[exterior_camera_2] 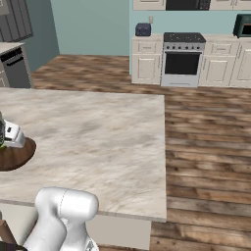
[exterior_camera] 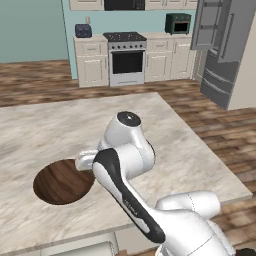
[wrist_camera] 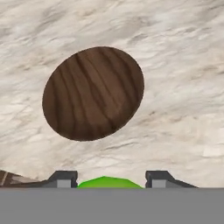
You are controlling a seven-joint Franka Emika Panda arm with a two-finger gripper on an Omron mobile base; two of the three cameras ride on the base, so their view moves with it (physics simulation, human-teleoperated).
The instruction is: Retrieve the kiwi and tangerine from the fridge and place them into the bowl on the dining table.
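The gripper [wrist_camera: 111,180] holds the kiwi [wrist_camera: 109,182] between its two fingers, which stand partly open with the green fruit wedged between them at the bottom of the hand view. The hand hangs over the table [wrist_camera: 183,78], pointing down at the bowl [wrist_camera: 93,93], which lies ahead of the fingertips with nothing in it that can be seen. In the left base view the hand sits at the bowl's [exterior_camera: 60,182] right rim, with the arm folded back toward the near right corner of the table [exterior_camera: 50,130]. In the right base view the bowl [exterior_camera_2: 17,154] shows at the far left edge of the table [exterior_camera_2: 98,142], with the white hand just above it. Beyond the table, across the wood floor [exterior_camera: 220,135], the fridge [exterior_camera: 222,50] stands at the far right with an upper door swung open. A stove [exterior_camera: 125,57] sits among cream cabinets [exterior_camera: 92,62] on the far wall, with a toaster [exterior_camera: 83,31] to its left. Where the tangerine lies I cannot tell.
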